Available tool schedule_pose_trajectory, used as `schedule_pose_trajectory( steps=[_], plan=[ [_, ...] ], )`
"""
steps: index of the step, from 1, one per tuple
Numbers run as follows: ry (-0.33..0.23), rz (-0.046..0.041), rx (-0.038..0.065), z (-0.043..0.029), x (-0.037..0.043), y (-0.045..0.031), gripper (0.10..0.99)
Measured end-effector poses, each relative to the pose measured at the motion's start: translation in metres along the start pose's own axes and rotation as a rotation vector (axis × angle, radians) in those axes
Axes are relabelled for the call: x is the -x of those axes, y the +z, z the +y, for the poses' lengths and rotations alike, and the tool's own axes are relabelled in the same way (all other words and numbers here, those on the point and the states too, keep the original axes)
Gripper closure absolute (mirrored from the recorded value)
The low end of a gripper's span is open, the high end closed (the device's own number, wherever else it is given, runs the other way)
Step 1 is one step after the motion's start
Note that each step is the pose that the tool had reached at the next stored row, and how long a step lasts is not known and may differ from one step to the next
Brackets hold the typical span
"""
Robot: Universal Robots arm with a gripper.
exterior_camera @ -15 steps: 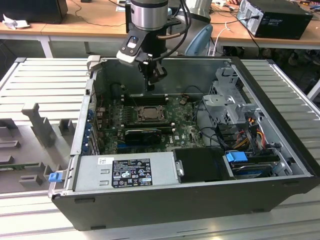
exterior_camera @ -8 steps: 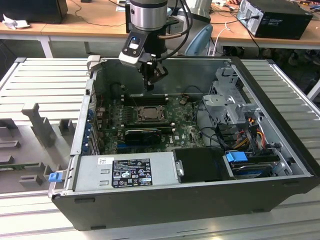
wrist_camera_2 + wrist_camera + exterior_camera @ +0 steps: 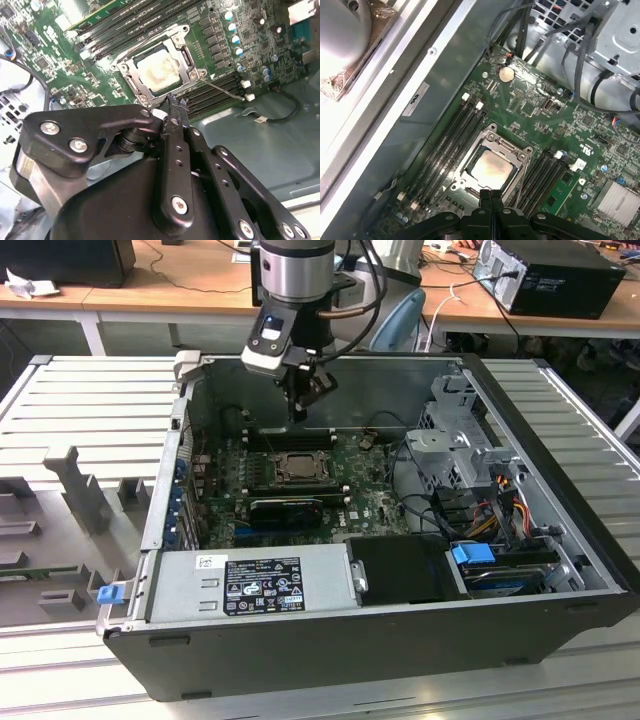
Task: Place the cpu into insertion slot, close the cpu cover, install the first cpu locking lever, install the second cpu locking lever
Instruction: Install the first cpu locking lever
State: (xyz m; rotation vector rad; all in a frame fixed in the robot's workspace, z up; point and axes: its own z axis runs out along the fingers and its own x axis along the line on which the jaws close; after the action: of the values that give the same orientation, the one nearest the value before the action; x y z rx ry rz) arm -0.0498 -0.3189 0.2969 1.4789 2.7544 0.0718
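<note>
Fingers [image 3: 485, 200] pressed together, pinching nothing. Gripper [image 3: 490, 192] hangs above the green board [image 3: 530, 105], its tips near one edge of the cover [image 3: 512, 146]. Cpu [image 3: 492, 167] lies flat on the board, showing through the cover's window; the cover is down around it. In the second wrist view, a thin lever [image 3: 225, 90] angles away from a cover corner. In the exterior view, the arm reaches down into the open case [image 3: 400, 640] on the table [image 3: 100, 390].
</note>
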Motion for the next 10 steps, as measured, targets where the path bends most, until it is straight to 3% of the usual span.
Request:
schedule_pose_trajectory(
  steps=[2, 10],
  plan=[
    [-0.068, 0.0032, -0.001, 0.0000, 0.0000, 0.0003, 0.980],
    [-0.217, 0.0102, -0.002, 0.0000, 0.0000, 0.0005, 0.980]
  ],
)
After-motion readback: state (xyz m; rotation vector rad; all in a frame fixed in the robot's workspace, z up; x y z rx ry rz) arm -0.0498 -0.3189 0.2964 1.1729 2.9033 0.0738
